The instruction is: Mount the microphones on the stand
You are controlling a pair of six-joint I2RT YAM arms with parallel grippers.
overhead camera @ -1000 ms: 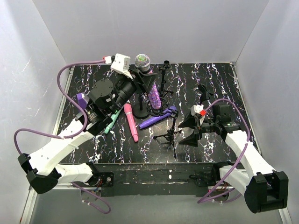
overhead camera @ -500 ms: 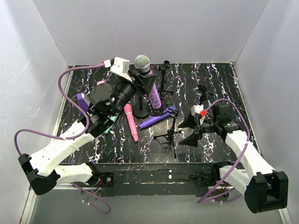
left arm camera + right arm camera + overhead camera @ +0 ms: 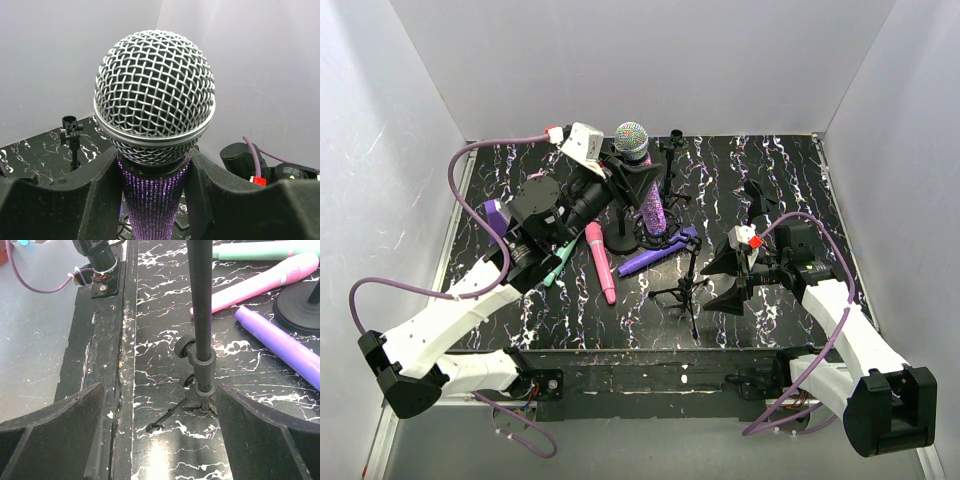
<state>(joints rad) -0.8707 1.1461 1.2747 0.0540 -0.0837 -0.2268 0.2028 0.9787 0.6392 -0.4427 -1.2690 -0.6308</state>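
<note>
**Left side.** The left claw is clenched on the glittery purple microphone, gripping its sparkled body just under the silver mesh head. In the wrist view the padded fingers press both sides of the handle. The microphone stands nearly upright toward the 12 o'clock side of the desk, head uppermost. Its lower end is over a round-based stand. Whether it is seated in a clip cannot be told.

**Centre.** Three microphones lie flat on the desk.
- The mint green microphone is at 9 o'clock of the group, partly under the left arm.
- The pink microphone is just beside it, lying roughly along the 12-to-6 line.
- The plain purple microphone lies slanted, with its upper end toward 2 o'clock.

A tripod stand is toward 6 o'clock of the purple one. A small stand is at the far edge.

**Right side.** The right claw is released, jaws wide apart and holding nothing. It sits low at 3 o'clock of the tripod stand. In its wrist view the pole stands in the gap, touching neither finger.
</note>
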